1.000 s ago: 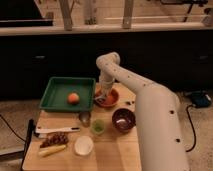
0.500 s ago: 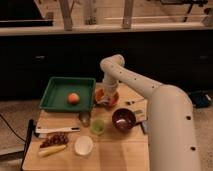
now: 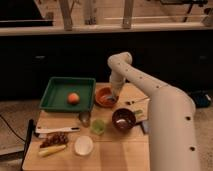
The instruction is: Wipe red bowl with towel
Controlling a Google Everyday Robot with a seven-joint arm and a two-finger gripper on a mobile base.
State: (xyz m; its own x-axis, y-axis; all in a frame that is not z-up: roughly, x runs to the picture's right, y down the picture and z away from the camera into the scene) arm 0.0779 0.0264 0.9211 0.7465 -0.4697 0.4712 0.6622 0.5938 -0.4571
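The red bowl (image 3: pixel 103 96) sits on the wooden table (image 3: pixel 115 152), just right of the green tray. My gripper (image 3: pixel 113 96) reaches down from the white arm into the bowl's right side. A small grey-blue towel (image 3: pixel 111 99) shows under the gripper, inside the bowl.
A green tray (image 3: pixel 57 99) holds an orange fruit (image 3: pixel 73 97). In front stand a dark brown bowl (image 3: pixel 123 119), a green cup (image 3: pixel 98 126), a small metal cup (image 3: pixel 84 118), a white bowl (image 3: pixel 83 145), a knife (image 3: pixel 55 130), and snacks (image 3: pixel 54 139). My arm (image 3: pixel 165 115) fills the right side.
The arm has swung further right across the view. The gripper stays at the red bowl, shifting slightly toward its right side.
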